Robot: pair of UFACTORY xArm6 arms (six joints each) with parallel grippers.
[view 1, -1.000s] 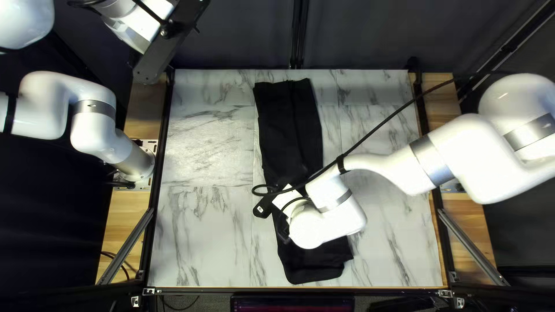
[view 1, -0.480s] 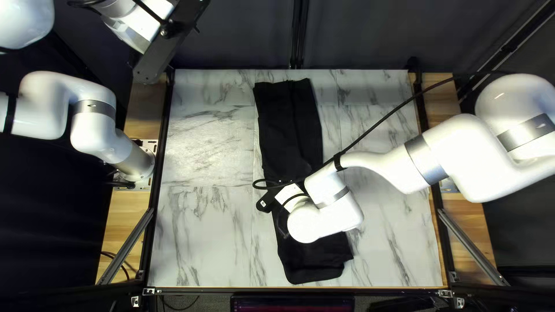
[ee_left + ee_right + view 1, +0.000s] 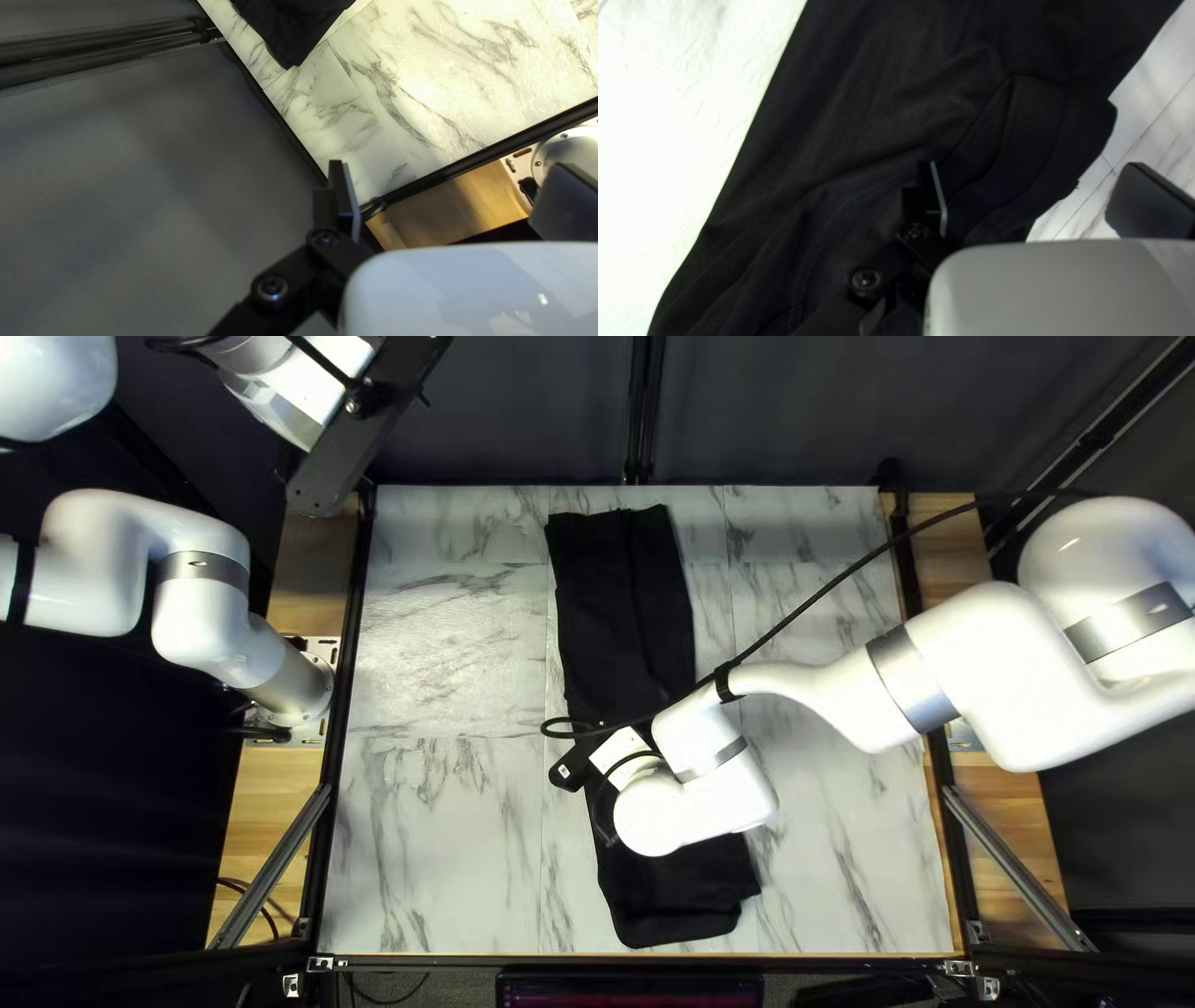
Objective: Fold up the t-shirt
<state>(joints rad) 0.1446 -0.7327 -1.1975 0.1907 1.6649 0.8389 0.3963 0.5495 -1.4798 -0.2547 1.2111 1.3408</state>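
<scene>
Table [image 3: 436, 647]: white top with grey marble veining and straight seams, black rails [image 3: 339, 747] down the left and right sides, wooden strips [image 3: 276, 797] outside them. Directly on it: one black t-shirt [image 3: 623, 610], in a long narrow strip running from just short of the far edge to just short of the near edge, near end angled toward the right of the top left view. Mid-section partly hidden in that view; right wrist view shows wrinkles and a curved ribbed band [image 3: 1033, 124] near one side.
</scene>
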